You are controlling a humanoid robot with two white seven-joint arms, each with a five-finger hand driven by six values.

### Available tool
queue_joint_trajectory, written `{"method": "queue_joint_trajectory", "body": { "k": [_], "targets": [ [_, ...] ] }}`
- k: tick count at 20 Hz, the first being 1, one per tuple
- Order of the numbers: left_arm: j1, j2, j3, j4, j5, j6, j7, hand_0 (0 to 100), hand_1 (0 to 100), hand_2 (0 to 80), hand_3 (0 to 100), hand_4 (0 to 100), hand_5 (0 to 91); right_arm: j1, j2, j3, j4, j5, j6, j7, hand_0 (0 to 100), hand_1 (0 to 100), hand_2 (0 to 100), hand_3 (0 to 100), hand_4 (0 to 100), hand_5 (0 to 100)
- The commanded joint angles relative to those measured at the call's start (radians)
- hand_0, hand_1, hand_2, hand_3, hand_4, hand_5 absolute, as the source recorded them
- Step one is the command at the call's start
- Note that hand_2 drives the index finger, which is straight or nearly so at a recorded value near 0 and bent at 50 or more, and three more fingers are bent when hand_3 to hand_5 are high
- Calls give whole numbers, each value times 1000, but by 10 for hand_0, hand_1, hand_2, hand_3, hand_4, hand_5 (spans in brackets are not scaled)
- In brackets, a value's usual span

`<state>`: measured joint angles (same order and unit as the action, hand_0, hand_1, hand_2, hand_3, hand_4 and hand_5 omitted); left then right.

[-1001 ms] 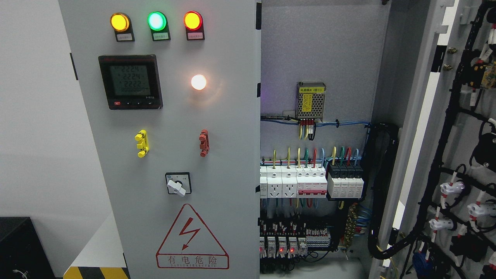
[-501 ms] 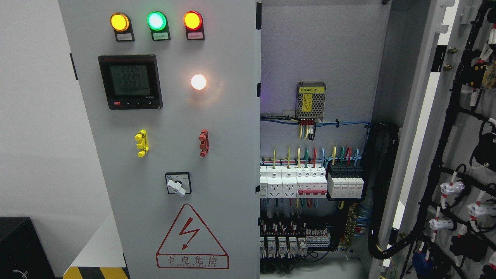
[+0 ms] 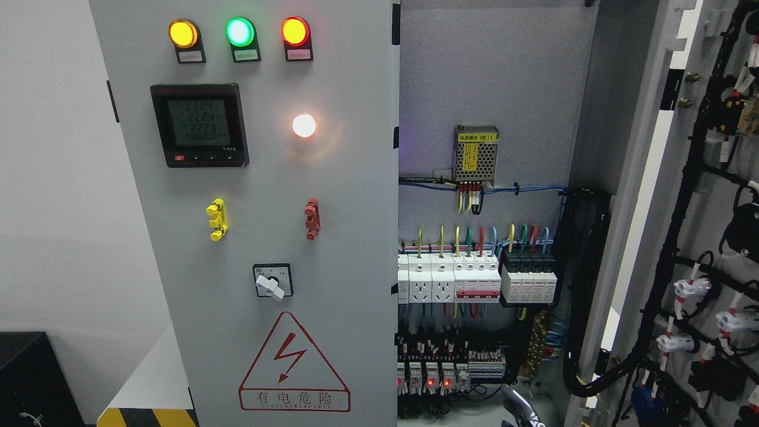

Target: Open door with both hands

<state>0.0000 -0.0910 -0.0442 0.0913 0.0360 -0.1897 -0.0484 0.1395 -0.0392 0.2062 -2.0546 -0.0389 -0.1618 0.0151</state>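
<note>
White wall (image 3: 53,178) behind grey cabinet, left door (image 3: 261,237) shut, right door (image 3: 699,237) swung open, hand (image 3: 522,412) barely showing, grip unclear.

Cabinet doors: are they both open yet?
Not yet. Done: the right door is swung wide, so the breakers inside show. In hand: only the right hand peeks in at the bottom edge, below the opening. Left to do: the left door, with its lit lamps, is shut.

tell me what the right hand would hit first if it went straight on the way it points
Probably the row of terminals low inside the open cabinet. Only the tip of the right hand shows, pointing up and slightly left, and depth is unclear.
</note>
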Motion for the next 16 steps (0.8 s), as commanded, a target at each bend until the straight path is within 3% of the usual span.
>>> {"method": "queue_joint_trajectory", "body": {
  "k": [1, 9, 12, 16],
  "targets": [
    [31, -9, -3, -4, -1, 0, -1, 120, 556, 0, 0, 0, 0, -116, -1, 19, 39, -1, 2, 0, 100, 131, 0, 0, 0, 0],
    [28, -9, -3, -4, -1, 0, -1, 120, 556, 0, 0, 0, 0, -309, 18, 27, 168, -1, 71, 2, 100, 130, 0, 0, 0, 0],
    [28, -9, 0, -4, -1, 0, -1, 120, 556, 0, 0, 0, 0, -366, 42, 25, 211, -1, 113, 2, 100, 130, 0, 0, 0, 0],
    [28, -9, -2, -5, -1, 0, -2, 120, 556, 0, 0, 0, 0, -454, 41, 15, 254, -45, 155, 2, 100, 129, 0, 0, 0, 0]
  ]
}}
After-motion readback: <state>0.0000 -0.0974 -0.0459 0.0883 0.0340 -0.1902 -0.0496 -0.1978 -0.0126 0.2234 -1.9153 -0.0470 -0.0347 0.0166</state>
